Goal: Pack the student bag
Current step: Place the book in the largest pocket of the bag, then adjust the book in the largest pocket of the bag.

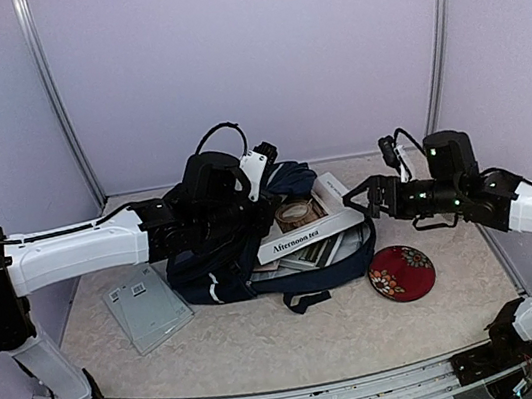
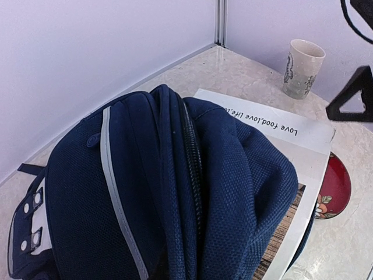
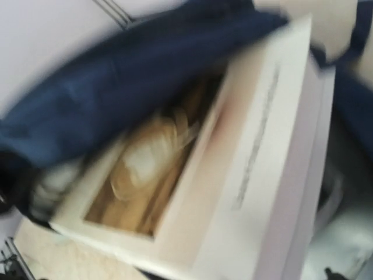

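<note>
The student bag (image 1: 218,268) is a navy backpack with pale stripe trim, lying in the middle of the table with its mouth toward the right. My left gripper (image 1: 218,205) is shut on the bunched top fabric and holds it up. In the left wrist view the bag (image 2: 163,192) fills much of the frame and hides the fingers. A white book (image 1: 309,231) titled "Afternoon tea" sticks out of the bag's mouth. My right gripper (image 1: 371,197) stands open just off the book's right end. The right wrist view is blurred and shows the book (image 3: 262,151) under navy fabric (image 3: 116,99).
Grey booklets (image 1: 147,307) lie left of the bag. A round red patterned disc (image 1: 401,272) sits on the table to the bag's right. A pale cup (image 2: 303,67) stands near the right wall. Black bag straps (image 1: 308,301) trail toward the front.
</note>
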Motion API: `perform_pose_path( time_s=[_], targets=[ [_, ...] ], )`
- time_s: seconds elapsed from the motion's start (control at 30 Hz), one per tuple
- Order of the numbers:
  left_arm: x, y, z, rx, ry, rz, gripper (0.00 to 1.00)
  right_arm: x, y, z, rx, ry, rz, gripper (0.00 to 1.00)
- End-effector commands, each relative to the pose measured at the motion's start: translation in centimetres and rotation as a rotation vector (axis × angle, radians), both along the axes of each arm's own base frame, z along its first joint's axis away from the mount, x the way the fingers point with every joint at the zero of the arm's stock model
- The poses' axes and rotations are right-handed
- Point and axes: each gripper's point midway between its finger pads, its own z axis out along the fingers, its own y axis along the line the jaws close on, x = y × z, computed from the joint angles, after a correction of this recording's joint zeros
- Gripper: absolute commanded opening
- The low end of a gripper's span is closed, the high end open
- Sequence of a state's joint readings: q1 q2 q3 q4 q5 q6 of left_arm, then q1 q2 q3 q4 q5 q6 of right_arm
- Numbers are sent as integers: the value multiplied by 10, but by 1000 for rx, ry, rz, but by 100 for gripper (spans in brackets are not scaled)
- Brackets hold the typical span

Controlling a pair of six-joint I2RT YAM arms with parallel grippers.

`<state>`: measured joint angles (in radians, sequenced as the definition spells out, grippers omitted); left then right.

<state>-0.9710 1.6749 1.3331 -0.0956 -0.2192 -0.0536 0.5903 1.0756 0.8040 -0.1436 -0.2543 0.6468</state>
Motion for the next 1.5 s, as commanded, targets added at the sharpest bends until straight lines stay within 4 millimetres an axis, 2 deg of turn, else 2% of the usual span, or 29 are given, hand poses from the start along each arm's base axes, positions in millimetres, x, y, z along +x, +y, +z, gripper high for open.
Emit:
perform_pose_path(
  time_s=[0.0,0.07,0.17,0.3,0.4,0.47,0.6,0.7,0.8,0.87,0.97,1.1,1.17,1.23,1.27,1.33,1.47],
  targets=[
    [6,-2,28,-85,-51,20,0,18,-9,18,25,6,84,99],
    [5,-2,27,-81,-45,20,0,35,0,18,40,20,131,92],
    [3,-2,30,-76,-48,16,0,54,19,-2,47,109,194,70],
    [-10,-13,42,-66,-80,-20,0,46,33,-18,101,181,232,46],
    [-19,-22,51,-61,-109,-55,0,35,35,-23,107,194,193,39],
    [-23,-27,58,-73,-114,-67,0,29,39,-18,116,177,153,32],
    [-31,-40,68,-139,-104,-110,0,13,56,-20,221,171,70,20],
    [-30,-53,71,-176,-82,-125,0,11,62,-31,308,155,-51,17],
    [-28,-63,81,-205,-77,-136,0,13,73,-20,396,82,-112,14],
    [-27,-66,89,-217,-89,-144,0,16,89,-11,393,34,-89,15],
    [-22,-55,89,-196,-105,-111,0,15,99,-14,317,47,-59,29],
    [-10,-18,56,-124,-87,-27,0,1,72,-54,195,146,-67,60],
    [-6,-6,40,-96,-69,0,0,-7,57,-76,171,225,-33,69],
    [-4,0,22,-65,-44,21,0,-11,49,-86,192,279,35,76],
    [-4,2,14,-50,-30,27,0,-10,46,-88,199,295,62,82],
    [-4,5,4,-35,-9,37,0,-8,43,-86,195,289,113,86],
    [-6,6,3,-43,7,38,0,0,56,-73,210,277,241,90]
  ],
)
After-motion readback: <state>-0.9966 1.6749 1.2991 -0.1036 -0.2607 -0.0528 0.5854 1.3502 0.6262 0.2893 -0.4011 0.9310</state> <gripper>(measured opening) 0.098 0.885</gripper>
